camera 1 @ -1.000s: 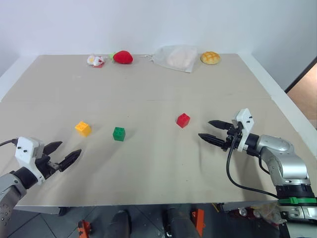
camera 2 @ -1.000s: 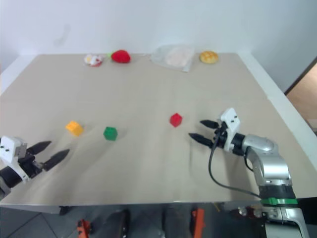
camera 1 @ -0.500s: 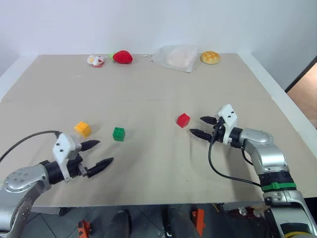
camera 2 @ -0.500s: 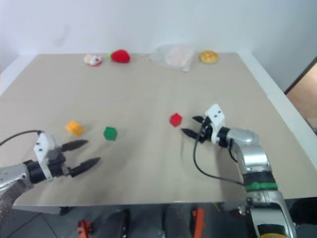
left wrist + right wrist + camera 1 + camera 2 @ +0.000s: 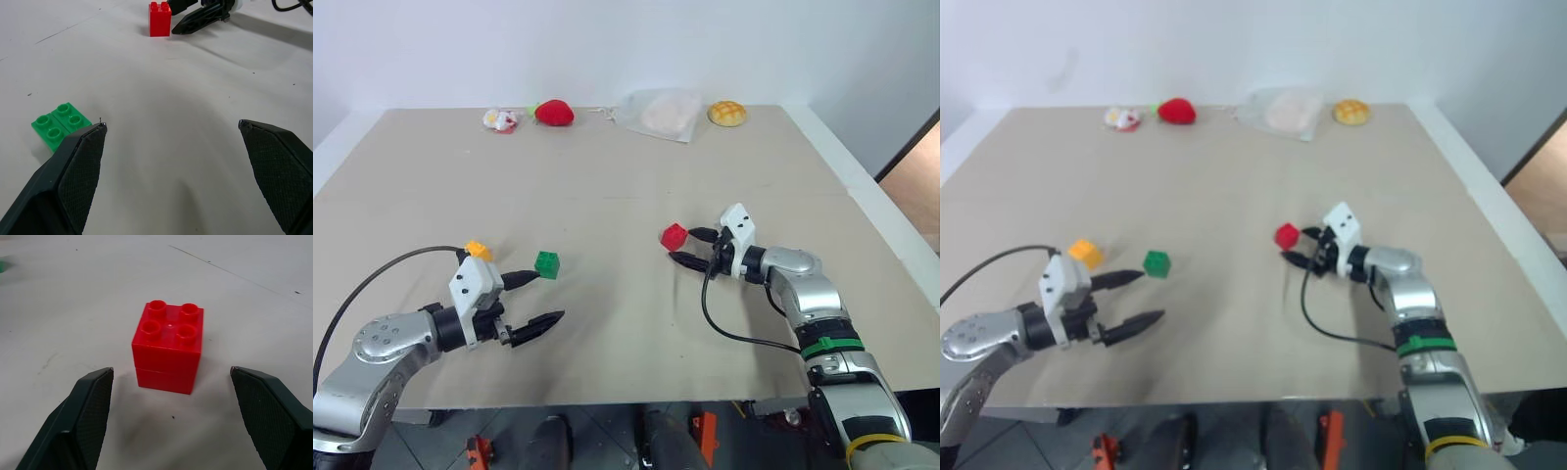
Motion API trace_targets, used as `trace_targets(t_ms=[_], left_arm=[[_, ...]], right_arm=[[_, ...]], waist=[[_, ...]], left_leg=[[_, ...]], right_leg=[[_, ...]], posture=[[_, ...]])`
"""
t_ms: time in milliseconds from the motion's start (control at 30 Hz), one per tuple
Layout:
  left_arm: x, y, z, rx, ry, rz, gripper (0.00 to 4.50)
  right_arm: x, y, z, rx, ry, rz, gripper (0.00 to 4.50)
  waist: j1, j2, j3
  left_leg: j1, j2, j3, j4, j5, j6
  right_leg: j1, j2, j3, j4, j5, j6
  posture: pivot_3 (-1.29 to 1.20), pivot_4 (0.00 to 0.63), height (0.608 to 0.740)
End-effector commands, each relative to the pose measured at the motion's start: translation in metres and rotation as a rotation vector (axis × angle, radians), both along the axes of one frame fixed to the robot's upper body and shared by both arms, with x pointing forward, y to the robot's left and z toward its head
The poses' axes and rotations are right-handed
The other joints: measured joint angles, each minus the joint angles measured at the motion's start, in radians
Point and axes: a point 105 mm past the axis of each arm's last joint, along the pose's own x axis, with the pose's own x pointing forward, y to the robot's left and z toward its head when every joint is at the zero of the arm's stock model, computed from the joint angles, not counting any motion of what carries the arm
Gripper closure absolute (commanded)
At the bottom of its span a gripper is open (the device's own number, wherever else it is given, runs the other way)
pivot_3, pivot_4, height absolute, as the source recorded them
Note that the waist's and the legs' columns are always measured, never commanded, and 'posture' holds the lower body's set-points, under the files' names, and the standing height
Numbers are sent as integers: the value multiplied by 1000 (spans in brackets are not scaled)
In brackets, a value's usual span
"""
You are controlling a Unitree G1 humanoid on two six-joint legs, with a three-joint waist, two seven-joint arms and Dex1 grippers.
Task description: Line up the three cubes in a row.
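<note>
- Head views: the table (image 5: 607, 176) is carrying three cubes in a loose row. The yellow-orange cube (image 5: 478, 251) is lying at 9 o'clock from the green cube (image 5: 547, 263), the red cube (image 5: 674, 236) at 3 o'clock. The left gripper (image 5: 536, 299) is hovering with fingers apart near the green cube. The right gripper (image 5: 693, 247) is reaching, fingers spread, just beside the red cube.
- Left wrist view: the green cube is sitting beside one finger (image 5: 78, 161).
- Right wrist view: the red cube is standing studs-up between the open fingers (image 5: 88, 406), untouched.
</note>
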Motion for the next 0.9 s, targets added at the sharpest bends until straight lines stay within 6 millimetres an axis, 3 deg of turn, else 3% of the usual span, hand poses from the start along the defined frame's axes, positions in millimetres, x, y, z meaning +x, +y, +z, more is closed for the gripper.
trace_targets(t_ms=[33,67,100,200,367,567,767,900], left_arm=[[3,0,9,3,-54,6,25],[4,0,9,3,-56,8,25],[5,-1,9,1,-58,11,0],[6,-2,7,6,-68,22,0],[7,-1,6,4,-76,36,0],[9,2,8,-5,-72,30,0],[7,5,8,25,-34,-33,0],[8,13,3,68,-17,-45,0]], right_arm=[[6,9,13,-9,-56,20,535],[7,10,13,-10,-58,19,535],[10,10,13,-8,-61,7,947],[12,11,14,6,-71,1,1339],[8,11,14,17,-83,23,3168],[0,11,11,16,-26,94,3243],[-44,19,19,-3,98,467,3243],[-56,15,9,-104,143,587,3243]], waist=[[0,0,0],[0,0,0],[0,0,0],[0,0,0],[0,0,0],[0,0,0],[0,0,0],[-1,0,0]], left_leg=[[0,0,0,0,0,0],[0,0,0,0,0,0],[0,0,0,0,0,0],[0,0,0,0,0,0],[0,0,1,0,0,0],[0,0,1,0,0,0],[0,0,1,0,0,0],[1,1,2,0,0,0]], right_leg=[[0,0,0,0,0,0],[0,0,0,0,0,0],[0,0,0,0,0,0],[0,0,0,0,0,0],[0,0,1,0,3,4],[-1,0,1,0,3,3],[-1,0,1,0,3,4],[-1,1,1,0,1,1]], posture=[[0,150,740],[0,150,740],[0,150,740],[0,150,740],[0,150,740],[0,150,740],[0,150,740],[0,150,740]])
